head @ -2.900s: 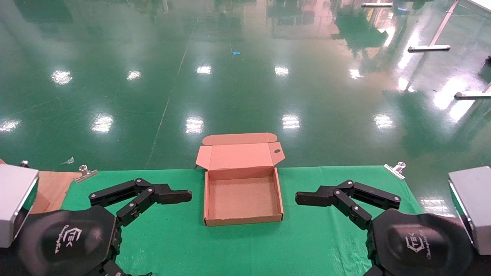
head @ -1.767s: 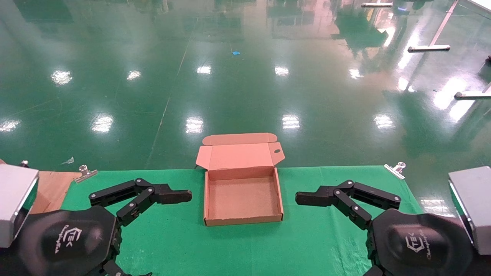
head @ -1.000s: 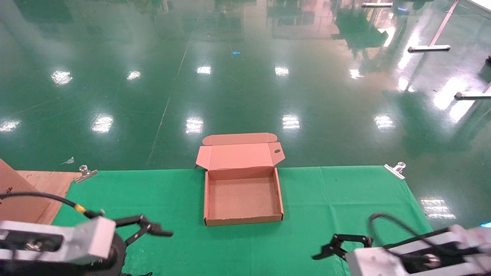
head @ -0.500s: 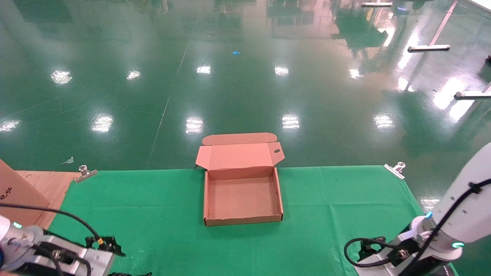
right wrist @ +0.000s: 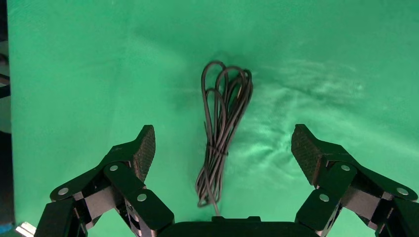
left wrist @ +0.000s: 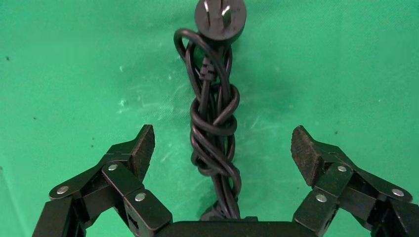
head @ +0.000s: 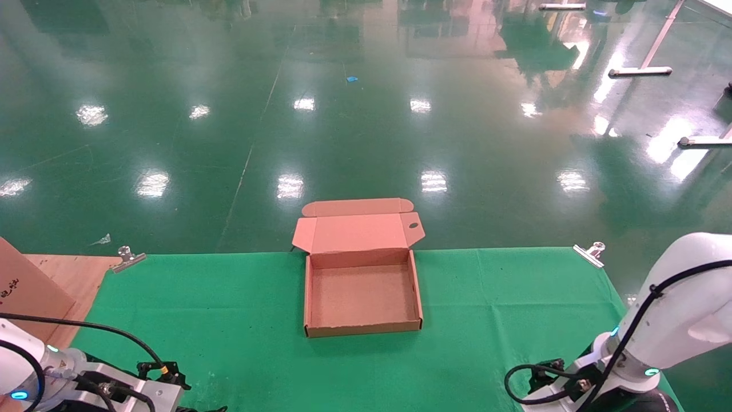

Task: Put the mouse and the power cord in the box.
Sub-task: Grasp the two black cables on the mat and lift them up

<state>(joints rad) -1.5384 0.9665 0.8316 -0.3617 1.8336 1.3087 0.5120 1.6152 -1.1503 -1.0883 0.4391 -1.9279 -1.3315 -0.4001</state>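
The box [head: 363,329] sits open in the middle of the green cloth, empty, with its lid [head: 354,232] folded back. In the left wrist view the power cord [left wrist: 212,123] lies twisted on the cloth, its plug [left wrist: 220,17] at the far end. My left gripper [left wrist: 222,140] hovers open over it, one finger on each side, not touching. My right gripper [right wrist: 222,143] is open astride a thin tied black cable bundle [right wrist: 225,113]. The mouse is out of view. In the head view both arms reach down at the near corners, left arm [head: 114,392] and right arm [head: 657,337].
Metal clips [head: 127,258] [head: 590,253] pin the green cloth [head: 503,297] at the far corners. A cardboard sheet [head: 23,286] leans on a wooden board [head: 74,272] at the left. Beyond the table's far edge is shiny green floor.
Both arms have swung down from beside the box to the table's near corners and now point at the cloth. The box has not moved.
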